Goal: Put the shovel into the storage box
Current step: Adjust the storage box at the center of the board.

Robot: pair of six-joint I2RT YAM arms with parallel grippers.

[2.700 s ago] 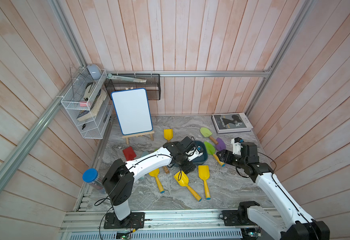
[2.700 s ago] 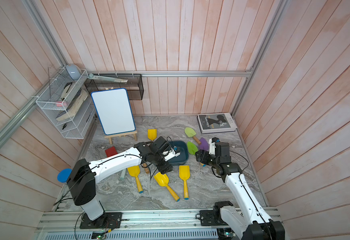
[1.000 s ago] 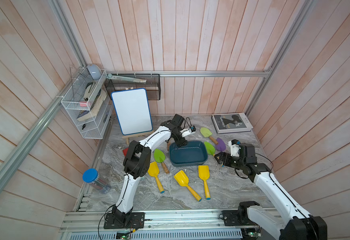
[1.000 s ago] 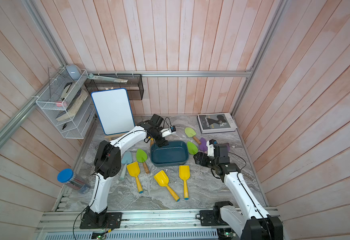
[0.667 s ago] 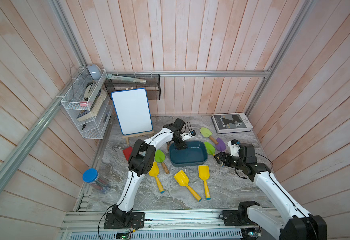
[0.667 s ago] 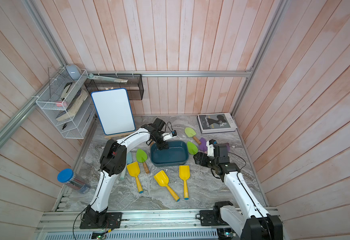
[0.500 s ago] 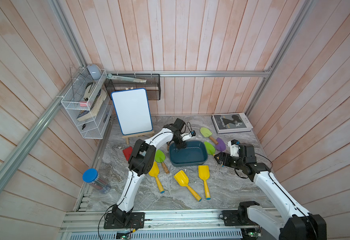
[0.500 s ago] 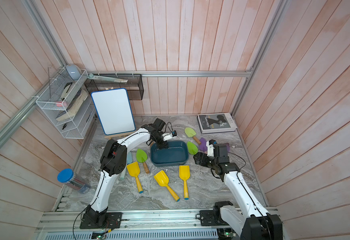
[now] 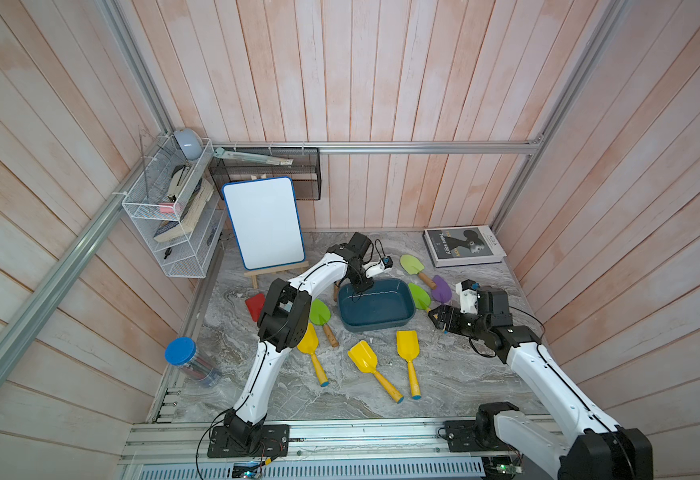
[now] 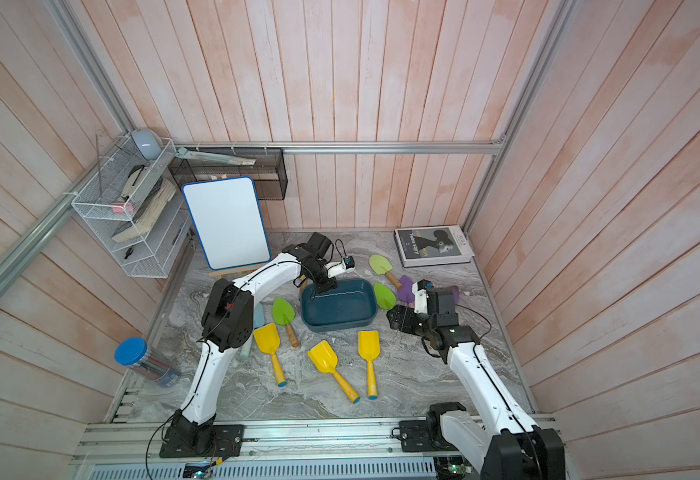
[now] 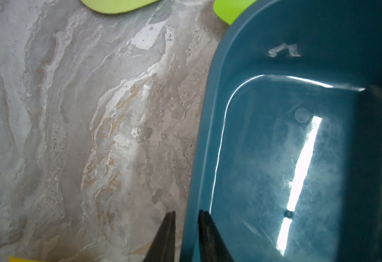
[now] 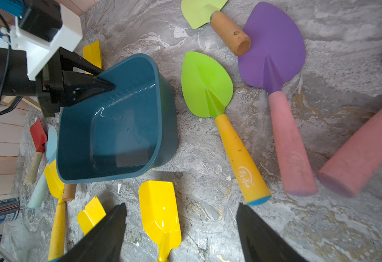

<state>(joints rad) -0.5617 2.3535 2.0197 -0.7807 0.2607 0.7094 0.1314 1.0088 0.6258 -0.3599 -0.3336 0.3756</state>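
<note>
The storage box (image 9: pixel 377 308) (image 10: pixel 338 309) is a dark teal tub in the middle of the table, with nothing inside. My left gripper (image 9: pixel 358 289) (image 10: pixel 325 286) is at its far left corner, shut on the rim (image 11: pixel 186 217), one finger inside the wall and one outside. Several shovels lie around the box. A green one with a yellow handle (image 12: pixel 206 84) (image 9: pixel 419 296) lies beside its right wall, next to a purple one (image 12: pixel 274 45). My right gripper (image 9: pixel 433 318) (image 12: pixel 181 206) hovers open just right of the box, between that yellow handle and a yellow shovel (image 12: pixel 159 211).
Yellow shovels (image 9: pixel 363 355) (image 9: pixel 309 343) lie in front of the box, a green one (image 9: pixel 319 311) and a red one (image 9: pixel 255 305) to its left. A whiteboard (image 9: pixel 263 224), a book (image 9: pixel 462 245), a blue-lidded jar (image 9: pixel 186 359) and a wire rack (image 9: pixel 165 208) line the edges.
My left arm swung from the front of the box to its far left corner, came down on the rim and shut its jaws there. The right gripper stayed open and hardly moved.
</note>
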